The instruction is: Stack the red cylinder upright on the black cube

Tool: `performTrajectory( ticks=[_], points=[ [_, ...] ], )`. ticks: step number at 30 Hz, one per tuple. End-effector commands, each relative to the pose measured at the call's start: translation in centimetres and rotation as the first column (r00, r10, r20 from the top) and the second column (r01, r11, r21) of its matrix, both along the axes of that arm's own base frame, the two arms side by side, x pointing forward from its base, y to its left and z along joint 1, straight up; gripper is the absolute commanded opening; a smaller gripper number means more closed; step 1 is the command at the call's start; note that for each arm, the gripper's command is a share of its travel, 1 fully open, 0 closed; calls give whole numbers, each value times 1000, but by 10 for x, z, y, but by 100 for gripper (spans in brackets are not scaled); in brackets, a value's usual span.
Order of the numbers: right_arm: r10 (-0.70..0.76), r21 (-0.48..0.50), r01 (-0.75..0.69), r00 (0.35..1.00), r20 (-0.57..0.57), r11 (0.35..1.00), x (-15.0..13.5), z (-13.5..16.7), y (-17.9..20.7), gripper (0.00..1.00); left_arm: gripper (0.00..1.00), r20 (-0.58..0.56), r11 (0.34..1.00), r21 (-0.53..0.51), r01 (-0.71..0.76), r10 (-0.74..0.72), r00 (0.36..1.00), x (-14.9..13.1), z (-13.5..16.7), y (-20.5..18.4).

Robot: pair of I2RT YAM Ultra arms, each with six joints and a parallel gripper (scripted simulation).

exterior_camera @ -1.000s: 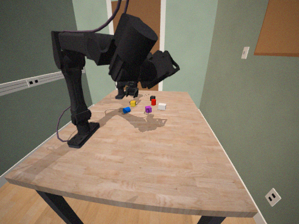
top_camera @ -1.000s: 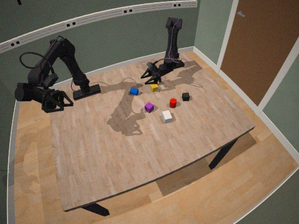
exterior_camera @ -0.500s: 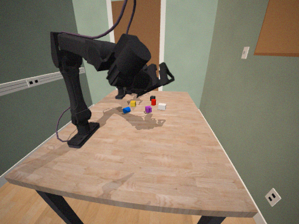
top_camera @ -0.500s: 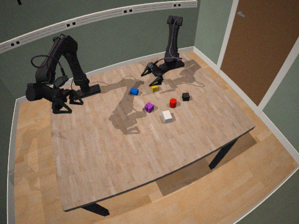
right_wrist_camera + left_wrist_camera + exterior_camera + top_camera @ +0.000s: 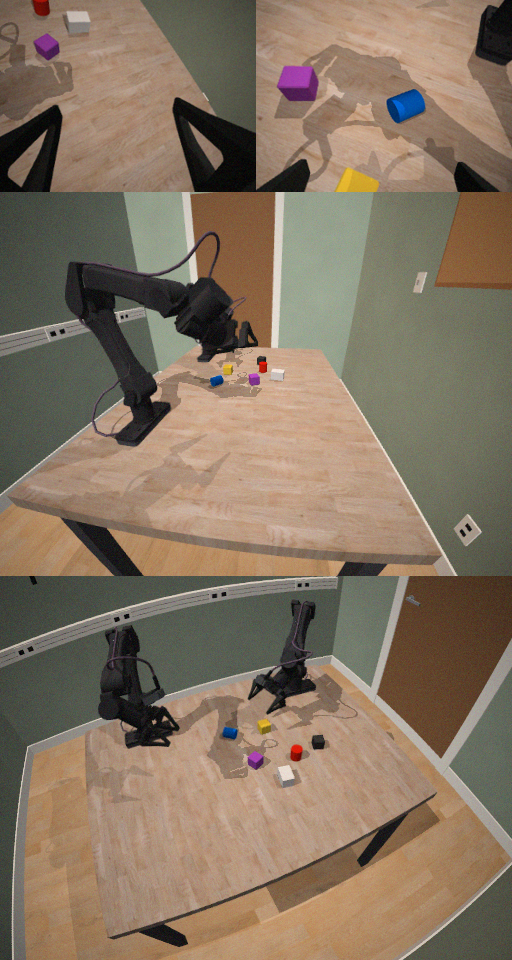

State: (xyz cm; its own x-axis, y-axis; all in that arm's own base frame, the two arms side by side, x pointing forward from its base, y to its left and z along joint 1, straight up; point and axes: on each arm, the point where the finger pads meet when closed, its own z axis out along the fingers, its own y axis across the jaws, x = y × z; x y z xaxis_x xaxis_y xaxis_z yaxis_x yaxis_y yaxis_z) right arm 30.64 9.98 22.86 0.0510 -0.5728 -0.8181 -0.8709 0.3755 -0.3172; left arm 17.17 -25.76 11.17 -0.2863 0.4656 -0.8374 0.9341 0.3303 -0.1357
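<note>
The red cylinder (image 5: 296, 752) stands upright on the table, just left of the black cube (image 5: 318, 741) and apart from it. Both also show in the exterior view, the cylinder (image 5: 263, 367) in front of the cube (image 5: 261, 360). The right wrist view shows the cylinder (image 5: 41, 6) at its top left edge. My left gripper (image 5: 265, 696) is open and empty near the table's back edge, its fingers at the bottom corners of the left wrist view. My right gripper (image 5: 161, 725) is open and empty at the far left, well away from both; its fingers frame bare table.
A blue cylinder (image 5: 230, 732) lies on its side next to a yellow cube (image 5: 264, 726). A purple cube (image 5: 255, 760) and a white cube (image 5: 286, 775) sit in front of the red cylinder. The table's edge (image 5: 180, 60) runs along the right of the right wrist view.
</note>
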Motion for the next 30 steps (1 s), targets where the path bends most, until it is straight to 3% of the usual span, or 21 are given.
performTrajectory(
  ticks=[1, 6, 12, 16, 23, 30],
  points=[
    [-87, -28, 86, 995, -46, 996, -11, -9, 13, 100, 100, -88, 972, 228, -57, 79, 993, -7, -13, 20],
    [-103, -45, 100, 991, -90, 994, -26, -21, 30, 100, 100, -95, 952, 291, -93, 125, 988, -8, -9, 30],
    [-195, -81, 183, 962, -190, 980, -51, -48, 60, 100, 100, -104, 880, 446, -163, 232, 967, -13, -3, 52],
    [-208, -93, 191, 948, -241, 977, -68, -62, 83, 100, 100, -97, 849, 495, -187, 267, 959, -15, 5, 58],
    [-206, -122, 176, 925, -320, 977, -91, -86, 116, 100, 100, -89, 826, 526, -201, 288, 953, -15, 14, 59],
    [-95, -149, 37, 909, -405, 988, -151, -109, 180, 100, 100, -83, 828, 523, -200, 284, 955, -14, 20, 55]
  ],
)
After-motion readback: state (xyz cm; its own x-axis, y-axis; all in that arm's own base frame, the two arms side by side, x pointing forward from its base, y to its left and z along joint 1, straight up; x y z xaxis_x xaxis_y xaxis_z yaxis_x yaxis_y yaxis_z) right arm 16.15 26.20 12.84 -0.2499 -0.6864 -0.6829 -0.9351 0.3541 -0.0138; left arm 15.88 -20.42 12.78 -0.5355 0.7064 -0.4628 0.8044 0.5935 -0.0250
